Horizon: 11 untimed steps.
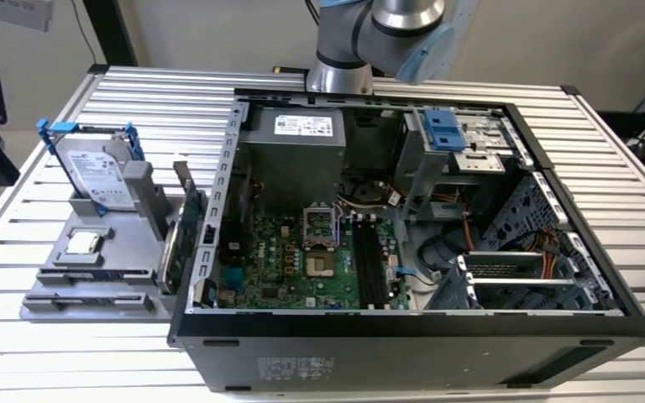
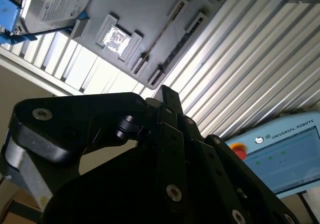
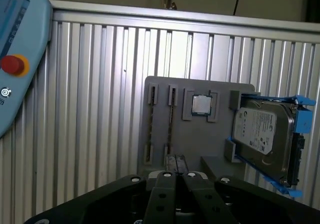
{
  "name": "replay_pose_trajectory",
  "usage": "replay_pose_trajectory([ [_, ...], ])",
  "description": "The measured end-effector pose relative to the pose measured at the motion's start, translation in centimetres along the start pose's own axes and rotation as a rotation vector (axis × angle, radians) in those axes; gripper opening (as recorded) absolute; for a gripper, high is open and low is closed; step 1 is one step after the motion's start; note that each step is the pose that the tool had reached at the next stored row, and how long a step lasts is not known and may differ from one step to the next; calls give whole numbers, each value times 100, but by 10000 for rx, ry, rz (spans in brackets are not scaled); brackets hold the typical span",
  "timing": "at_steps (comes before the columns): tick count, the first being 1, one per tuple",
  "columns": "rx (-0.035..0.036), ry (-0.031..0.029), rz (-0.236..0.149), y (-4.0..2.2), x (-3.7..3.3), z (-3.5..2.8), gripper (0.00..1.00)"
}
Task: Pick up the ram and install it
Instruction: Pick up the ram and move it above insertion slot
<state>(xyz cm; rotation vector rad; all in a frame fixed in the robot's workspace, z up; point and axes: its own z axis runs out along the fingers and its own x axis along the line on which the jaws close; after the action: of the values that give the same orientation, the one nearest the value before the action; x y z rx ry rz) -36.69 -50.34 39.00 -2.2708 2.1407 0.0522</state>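
Hovering above the tabletop (image 3: 90, 109) with its jaws closed on nothing, the tool (image 3: 175, 159) faces the grey holder tray (image 3: 200, 139), where the ram (image 3: 169, 126) stands on edge in a slot beside the processor (image 3: 201, 104), likely so it can be pinched cleanly, with the tray close to the computer case (image 1: 412, 323).

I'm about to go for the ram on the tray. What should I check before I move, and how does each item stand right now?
1. Ram in its holder: ok. The ram shows as a thin strip between the holder ends on the tray.
2. Jaws open for the grasp: not ok. The gripper has its jaws shut with nothing held.
3. Gripper height above the ram: ok. The jaws are well higher than the ram.
4. Memory slots free: ok. They look empty in the exterior view.
5. Slot latches open: cannot tell.
6. Case open for access: ok. The side panel is off and the board is exposed.
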Motion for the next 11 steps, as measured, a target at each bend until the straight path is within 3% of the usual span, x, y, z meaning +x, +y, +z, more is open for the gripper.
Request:
replay_pose_trajectory([
  [6, 0, 10, -2, -2, 0, 2, 100],
  [11, 6, 20, 1, -2, -3, 64, 100],
])
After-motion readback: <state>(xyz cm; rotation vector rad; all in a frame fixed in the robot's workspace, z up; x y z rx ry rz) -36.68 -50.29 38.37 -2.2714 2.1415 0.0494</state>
